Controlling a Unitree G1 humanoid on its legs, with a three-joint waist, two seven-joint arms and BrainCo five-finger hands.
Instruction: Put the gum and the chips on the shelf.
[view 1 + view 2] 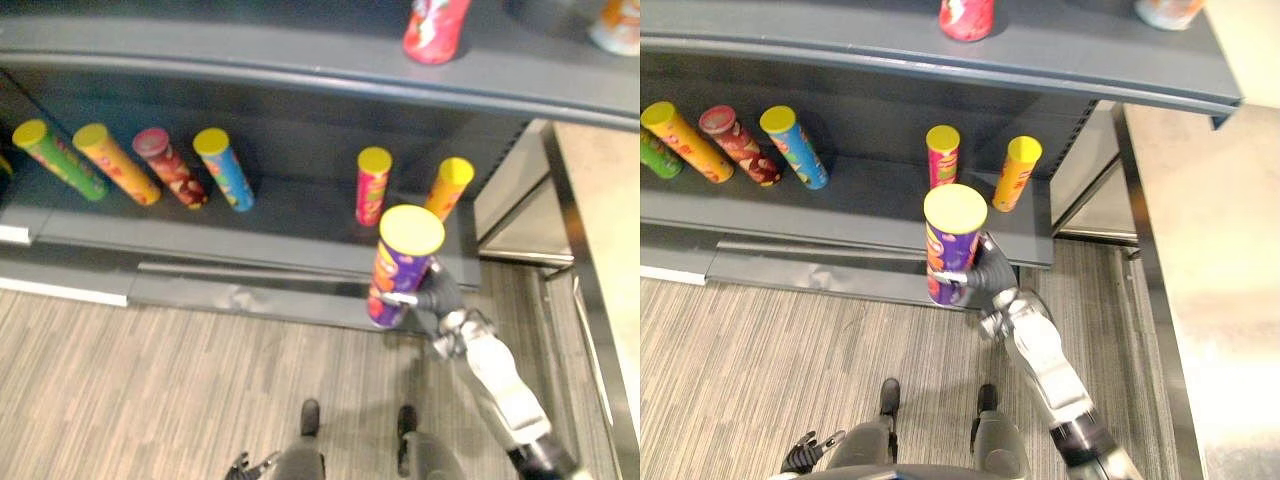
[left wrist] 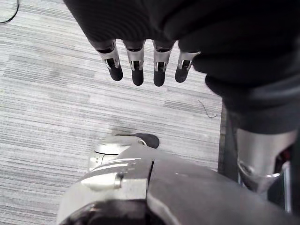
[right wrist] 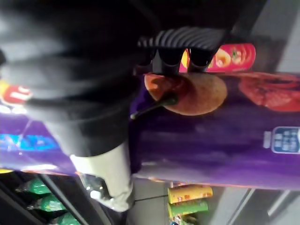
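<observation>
My right hand (image 1: pixel 438 292) is shut on a purple chips can (image 1: pixel 400 270) with a yellow lid. It holds the can upright, low down, just in front of the dark lower shelf (image 1: pixel 300 215). In the right wrist view the fingers (image 3: pixel 180 51) curl over the purple can (image 3: pixel 211 136). The can is in front of a pink can (image 1: pixel 372 185) and an orange can (image 1: pixel 447 188) on that shelf. My left hand (image 1: pixel 800 455) hangs low by my side over the floor, open, its fingers (image 2: pixel 136 65) straight and holding nothing.
Green (image 1: pixel 55 158), orange (image 1: pixel 115 163), red (image 1: pixel 170 167) and blue (image 1: pixel 225 168) cans stand in a row further left on the lower shelf. A red can (image 1: pixel 435 28) stands on the upper shelf (image 1: pixel 300 55). A pale counter (image 1: pixel 600 220) lies at the right.
</observation>
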